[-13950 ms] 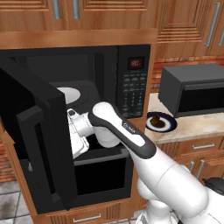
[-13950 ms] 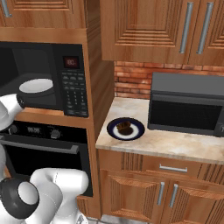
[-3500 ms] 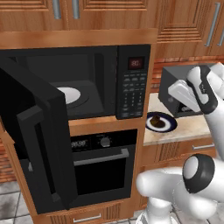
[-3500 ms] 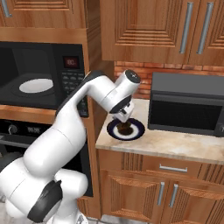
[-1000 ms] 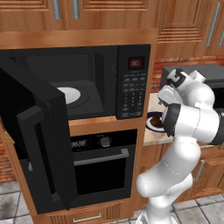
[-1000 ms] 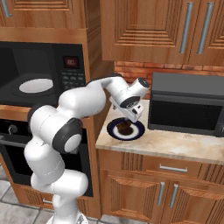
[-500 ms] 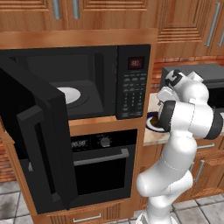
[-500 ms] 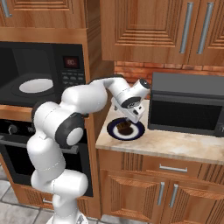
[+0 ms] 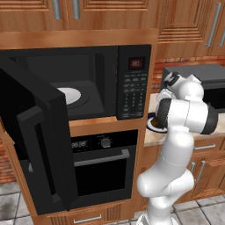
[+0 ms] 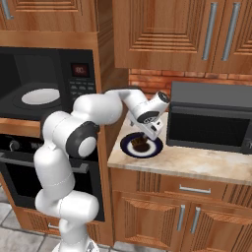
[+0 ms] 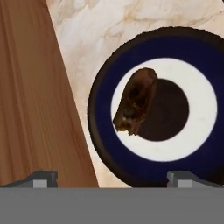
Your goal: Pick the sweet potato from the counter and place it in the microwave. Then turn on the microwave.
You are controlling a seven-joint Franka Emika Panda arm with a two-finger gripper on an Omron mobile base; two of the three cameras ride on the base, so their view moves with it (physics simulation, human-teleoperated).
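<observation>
Nothing is moved yet — the sweet potato [image 11: 135,100] lies on the blue-rimmed plate [image 11: 105,144] at centre frame, on the counter [image 10: 197,165]. The claw [image 11: 111,177] hovers above it, jaws spread wide and empty. The microwave [image 9: 132,83] stands open — grasp, placing, closing and starting remain.

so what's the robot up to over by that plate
The white arm's gripper hangs just above the small dark brown sweet potato, which lies on the round dark blue-rimmed plate on the pale beige stone counter. Its jaws stand wide open and nothing is held yet. The large black built-in microwave has its door swung open, with a bare white plate inside.
</observation>
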